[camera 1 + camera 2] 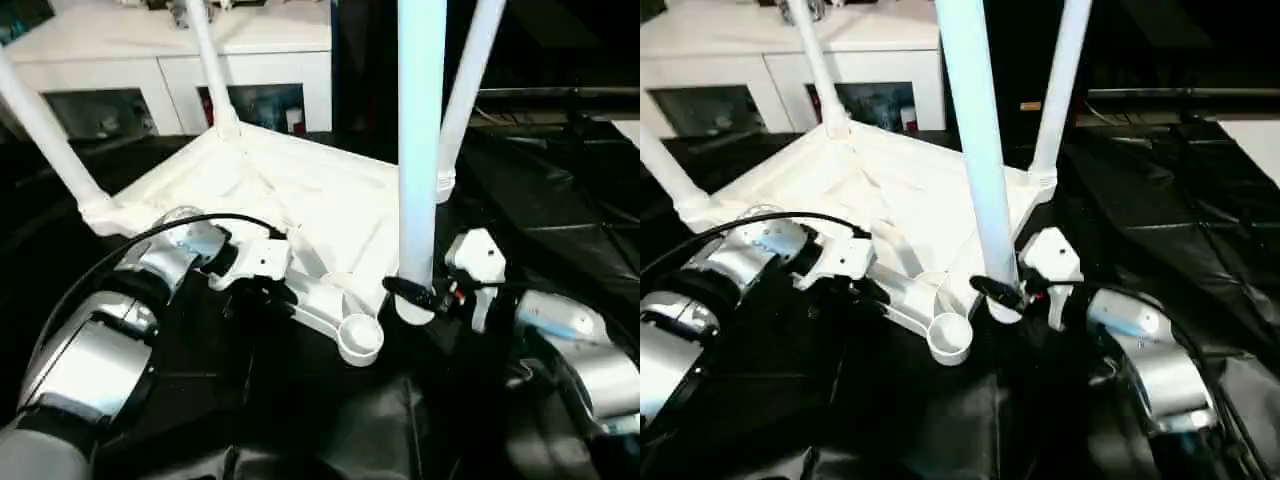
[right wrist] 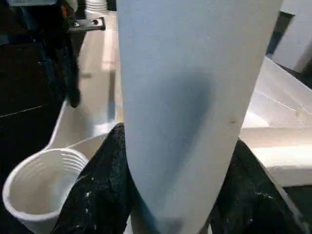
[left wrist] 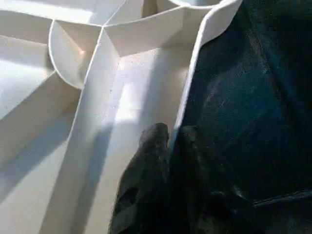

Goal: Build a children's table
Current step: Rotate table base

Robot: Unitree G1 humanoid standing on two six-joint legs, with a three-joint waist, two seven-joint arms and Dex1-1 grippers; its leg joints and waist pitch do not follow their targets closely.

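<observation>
While the left fingers pinch the tabletop's rim, the right fingers clamp an upright leg.

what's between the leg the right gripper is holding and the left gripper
In the left eye view, the empty round white plastic corner socket lies between the white tube leg in the right gripper and the left gripper.
</observation>
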